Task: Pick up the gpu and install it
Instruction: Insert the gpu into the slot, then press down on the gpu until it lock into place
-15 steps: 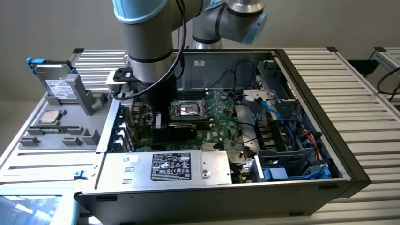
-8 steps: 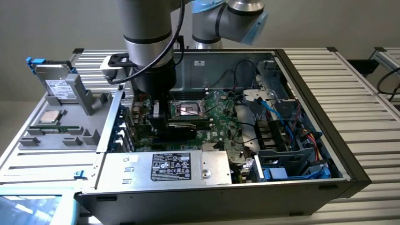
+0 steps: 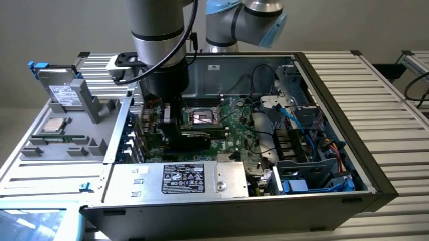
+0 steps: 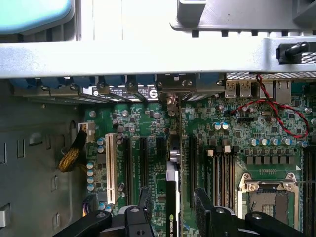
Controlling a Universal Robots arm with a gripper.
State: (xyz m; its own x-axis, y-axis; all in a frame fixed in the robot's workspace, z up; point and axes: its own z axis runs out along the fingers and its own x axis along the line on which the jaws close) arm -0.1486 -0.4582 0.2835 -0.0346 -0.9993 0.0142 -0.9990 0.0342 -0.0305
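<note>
The gpu [image 4: 171, 197] stands on edge in the green motherboard [image 4: 148, 128], seen end-on as a thin black card with a green logo. Its silver bracket end [image 4: 170, 96] reaches the case's rear wall. My gripper [image 4: 172, 205] straddles the card and is open: the black fingers [image 4: 144, 197] stand apart from it on both sides, with board showing in the gaps. In the exterior view my gripper [image 3: 176, 136] is low inside the open computer case [image 3: 335, 125], with the card's dark body [image 3: 203, 134] beside it.
A white expansion slot [image 4: 109, 168], black memory slots [image 4: 222, 173], the bare processor socket [image 4: 269, 200] and a red wire [image 4: 276, 106] surround the card. Outside the case, a grey tray [image 3: 67, 145] holds a silver drive [image 3: 62, 93] and a square processor chip [image 3: 54, 125]. The power supply [image 3: 181, 178] lies in front.
</note>
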